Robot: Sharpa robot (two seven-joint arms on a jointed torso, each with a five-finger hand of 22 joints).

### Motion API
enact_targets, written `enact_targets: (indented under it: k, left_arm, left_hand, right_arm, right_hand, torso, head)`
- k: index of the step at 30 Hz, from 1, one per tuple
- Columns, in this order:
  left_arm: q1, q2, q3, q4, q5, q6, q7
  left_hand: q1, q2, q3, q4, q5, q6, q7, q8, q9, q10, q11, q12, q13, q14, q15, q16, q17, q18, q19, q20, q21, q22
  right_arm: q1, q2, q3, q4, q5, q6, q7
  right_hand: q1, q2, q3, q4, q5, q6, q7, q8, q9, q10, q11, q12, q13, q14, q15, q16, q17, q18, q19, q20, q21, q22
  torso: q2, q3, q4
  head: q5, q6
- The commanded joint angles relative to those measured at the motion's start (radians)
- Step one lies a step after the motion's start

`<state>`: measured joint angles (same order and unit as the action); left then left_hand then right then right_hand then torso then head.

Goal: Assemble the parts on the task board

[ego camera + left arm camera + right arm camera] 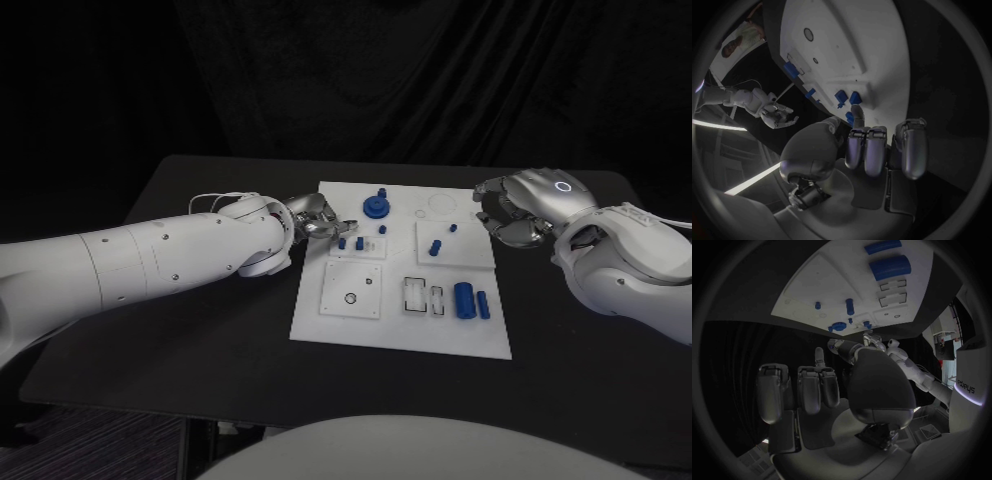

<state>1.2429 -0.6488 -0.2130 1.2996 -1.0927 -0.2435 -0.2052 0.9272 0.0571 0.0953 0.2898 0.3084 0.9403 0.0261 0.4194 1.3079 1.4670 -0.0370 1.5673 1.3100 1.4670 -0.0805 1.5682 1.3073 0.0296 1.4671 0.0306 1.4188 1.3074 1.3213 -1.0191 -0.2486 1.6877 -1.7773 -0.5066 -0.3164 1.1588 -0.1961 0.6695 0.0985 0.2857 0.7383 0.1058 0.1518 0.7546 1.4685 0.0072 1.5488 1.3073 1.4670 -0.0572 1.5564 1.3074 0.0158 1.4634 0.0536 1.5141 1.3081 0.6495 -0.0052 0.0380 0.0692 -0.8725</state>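
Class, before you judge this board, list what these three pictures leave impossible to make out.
- Head view: whether the left hand holds a part; its fingers hide it.
- Left wrist view: the small blue parts are too tiny to identify.
- Right wrist view: the task board is cut off at the circle's rim.

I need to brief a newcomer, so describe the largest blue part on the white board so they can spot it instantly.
Start at the white task board in the middle of the black table. Go to its near right corner, where two blue pieces lie side by side, right of two small rectangular slots. The large blue cylinder is the left one, far thicker than the slim blue bar beside it.
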Motion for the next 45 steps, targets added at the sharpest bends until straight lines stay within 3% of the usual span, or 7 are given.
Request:
enact_targets:
  k: [1, 13, 20, 24, 26, 32, 45]
  left_arm:
    - [-0.001, -0.007, 0.001, 0.014, -0.086, -0.207, 0.159]
    - [0.003, -0.025, 0.001, 0.016, -0.262, -0.261, 0.380]
    - [0.004, 0.002, 0.001, -0.022, -0.302, -0.140, 0.389]
    - [0.004, 0.020, 0.001, -0.050, -0.353, -0.126, 0.404]
    - [0.004, 0.036, 0.001, -0.070, -0.370, -0.133, 0.427]
    - [0.006, 0.076, 0.002, -0.107, -0.477, -0.159, 0.460]
    - [0.017, 0.152, 0.002, -0.163, -0.540, -0.155, 0.452]
  left_hand:
    - [0.045, -0.014, -0.010, -0.001, 0.004, -0.026, 0.002, 0.013, 0.029, 0.104, 0.000, 0.003, 0.261, 0.104, -0.003, 0.003, 0.263, 0.005, 0.039, -0.004, 0.002, 0.218]
    - [0.445, -0.065, 0.109, -0.079, 0.007, -0.263, 0.080, -0.163, -0.011, 0.032, 0.064, -0.070, 0.229, 0.089, 0.053, -0.009, 0.249, 0.038, -0.088, 0.047, -0.171, 0.169]
    - [0.602, -0.173, 0.386, -0.159, 0.008, -0.319, 0.142, -0.294, -0.093, -0.520, 0.134, -0.573, 0.015, -0.493, 0.129, -0.370, -0.125, 0.057, -0.294, 0.086, -0.306, 0.121]
    - [0.592, -0.190, 0.425, -0.180, -0.149, -0.291, 0.134, -0.327, -0.139, -0.787, 0.166, -0.997, -0.277, -0.454, 0.154, -0.340, -0.143, 0.048, -0.275, 0.106, -0.223, 0.133]
    - [0.607, -0.204, 0.428, -0.205, -0.170, -0.302, 0.111, -0.360, -0.326, -0.823, 0.148, -1.142, -0.448, -0.433, 0.129, -0.351, -0.204, 0.055, -0.250, 0.109, -0.180, 0.142]
    - [0.608, -0.201, 0.344, -0.220, -0.191, -0.216, 0.049, -0.354, -0.668, -0.815, 0.103, -1.267, -0.705, -0.240, 0.097, -0.282, -0.205, 0.042, -0.131, 0.092, -0.095, 0.166]
    - [0.588, -0.205, 0.248, -0.203, -0.127, -0.152, 0.005, -0.352, -0.820, -0.785, 0.106, -1.268, -0.832, -0.172, 0.083, -0.252, -0.213, 0.026, -0.058, 0.074, -0.051, 0.188]
  right_arm:
    - [-0.003, -0.002, 0.001, 0.001, 0.005, -0.047, 0.030]
    - [-0.004, -0.002, 0.001, -0.005, 0.017, -0.065, 0.062]
    - [-0.004, 0.003, 0.001, -0.010, 0.022, -0.074, 0.067]
    - [-0.005, 0.004, 0.001, -0.012, 0.028, -0.075, 0.067]
    - [-0.005, 0.004, 0.001, -0.013, 0.035, -0.075, 0.066]
    - [-0.005, 0.005, 0.001, -0.011, 0.042, -0.075, 0.065]
    - [-0.005, 0.007, 0.001, -0.007, 0.044, -0.070, 0.055]
  right_hand:
    - [-0.007, -0.012, 0.040, 0.006, 0.000, -0.020, 0.000, 0.014, 0.031, 0.073, -0.007, -0.004, 0.226, 0.095, -0.004, -0.002, 0.226, 0.000, 0.076, -0.002, -0.001, 0.242]
    - [-0.064, -0.056, 0.226, 0.007, -0.001, -0.089, -0.004, 0.085, 0.107, 0.074, -0.009, -0.003, 0.227, 0.096, -0.007, -0.002, 0.227, -0.001, 0.077, -0.007, 0.002, 0.243]
    - [-0.070, -0.056, 0.229, 0.009, -0.002, -0.092, -0.003, 0.090, 0.111, 0.074, -0.008, -0.003, 0.228, 0.096, -0.007, -0.002, 0.227, -0.001, 0.077, -0.007, 0.002, 0.243]
    - [-0.070, -0.056, 0.229, 0.009, -0.002, -0.092, -0.003, 0.091, 0.112, 0.074, -0.008, -0.002, 0.228, 0.095, -0.007, -0.002, 0.226, -0.001, 0.077, -0.007, 0.002, 0.243]
    - [-0.072, -0.056, 0.229, 0.010, -0.002, -0.093, -0.002, 0.092, 0.113, 0.074, -0.008, -0.003, 0.227, 0.095, -0.007, -0.002, 0.226, -0.001, 0.077, -0.007, 0.002, 0.243]
    - [-0.071, -0.056, 0.231, 0.007, -0.002, -0.094, -0.002, 0.095, 0.115, 0.074, -0.008, -0.003, 0.227, 0.095, -0.007, -0.002, 0.226, 0.000, 0.077, -0.006, 0.001, 0.243]
    - [-0.071, -0.056, 0.231, 0.004, -0.004, -0.093, -0.002, 0.101, 0.119, 0.073, -0.007, -0.003, 0.227, 0.095, -0.006, -0.003, 0.224, 0.000, 0.077, -0.006, 0.001, 0.243]
  torso:
    - [-0.001, 0.0002, -0.0003]
    - [0.000, 0.0000, -0.0006]
    - [0.001, 0.0027, -0.0006]
    - [0.005, 0.0021, -0.0002]
    - [0.008, 0.0011, -0.0012]
    - [0.012, -0.0006, -0.0040]
    - [0.017, 0.0010, -0.0137]
  head:
    - [-0.004, 0.000]
    - [-0.011, 0.000]
    - [-0.014, 0.000]
    - [-0.016, 0.000]
    - [-0.016, 0.000]
    - [-0.020, 0.000]
    - [-0.027, 0.000]
